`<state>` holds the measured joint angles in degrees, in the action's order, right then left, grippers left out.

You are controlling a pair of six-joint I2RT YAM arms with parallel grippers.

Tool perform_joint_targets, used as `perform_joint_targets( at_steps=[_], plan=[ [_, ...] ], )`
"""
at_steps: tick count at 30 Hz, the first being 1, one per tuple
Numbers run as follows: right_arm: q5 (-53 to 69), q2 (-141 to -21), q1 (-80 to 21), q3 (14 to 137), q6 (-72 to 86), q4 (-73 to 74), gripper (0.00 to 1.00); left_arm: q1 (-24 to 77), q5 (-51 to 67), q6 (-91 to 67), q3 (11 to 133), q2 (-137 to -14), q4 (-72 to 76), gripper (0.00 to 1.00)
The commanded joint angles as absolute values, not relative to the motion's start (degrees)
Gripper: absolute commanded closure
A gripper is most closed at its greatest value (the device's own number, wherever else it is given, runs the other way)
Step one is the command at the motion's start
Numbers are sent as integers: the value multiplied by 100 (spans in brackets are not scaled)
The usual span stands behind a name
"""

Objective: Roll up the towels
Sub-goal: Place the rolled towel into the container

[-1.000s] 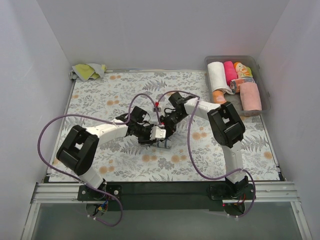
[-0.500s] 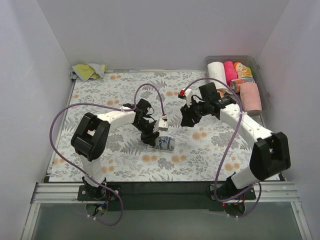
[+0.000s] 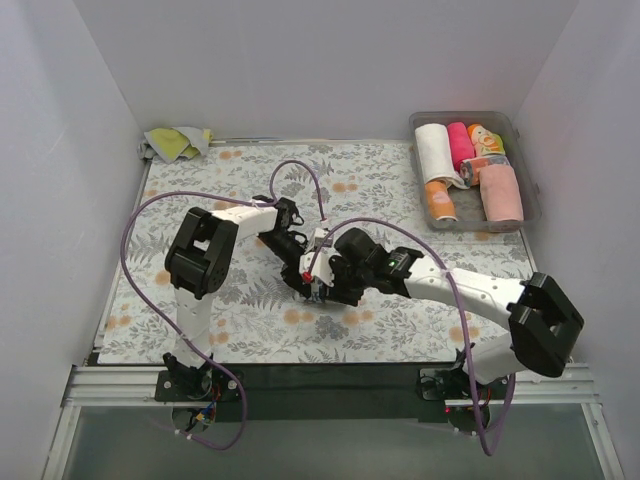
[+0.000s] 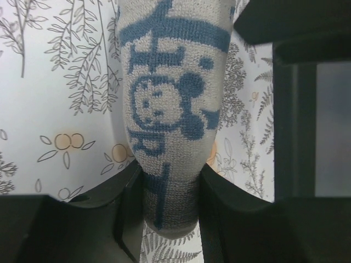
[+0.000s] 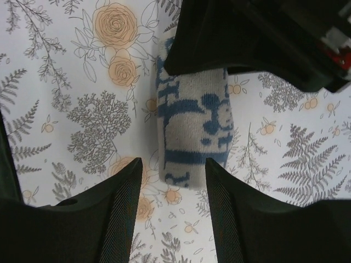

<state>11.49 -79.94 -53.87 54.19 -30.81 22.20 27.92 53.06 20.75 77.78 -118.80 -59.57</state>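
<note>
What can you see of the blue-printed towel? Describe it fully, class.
The towel is a short roll of grey-white, knitted-looking cloth printed with a blue cartoon face and characters. It appears to lie on the floral covering near mid-table. The left gripper pinches one end. The right gripper, open, straddles the other end; whether it touches is unclear.

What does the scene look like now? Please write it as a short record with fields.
towel in work: blue-print towel, rolled
left gripper: shut on one end of it
right gripper: open, straddling its other end
clear bin: holds several rolled towels
far left corner: crumpled yellow-green cloth
</note>
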Motion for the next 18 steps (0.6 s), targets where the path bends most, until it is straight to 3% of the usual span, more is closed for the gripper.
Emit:
perform_joint_targets(
  at_steps=[1,18],
  plan=[
    [484,-8410,-5572,5563,-3366,1512,53,2821,4667,2188,7682,-12305,-6275,86],
    [1072,-9281,-5845,5651,-3155,1301,47,2531,5010,2391,7901,-12744,-6653,85]
  ],
)
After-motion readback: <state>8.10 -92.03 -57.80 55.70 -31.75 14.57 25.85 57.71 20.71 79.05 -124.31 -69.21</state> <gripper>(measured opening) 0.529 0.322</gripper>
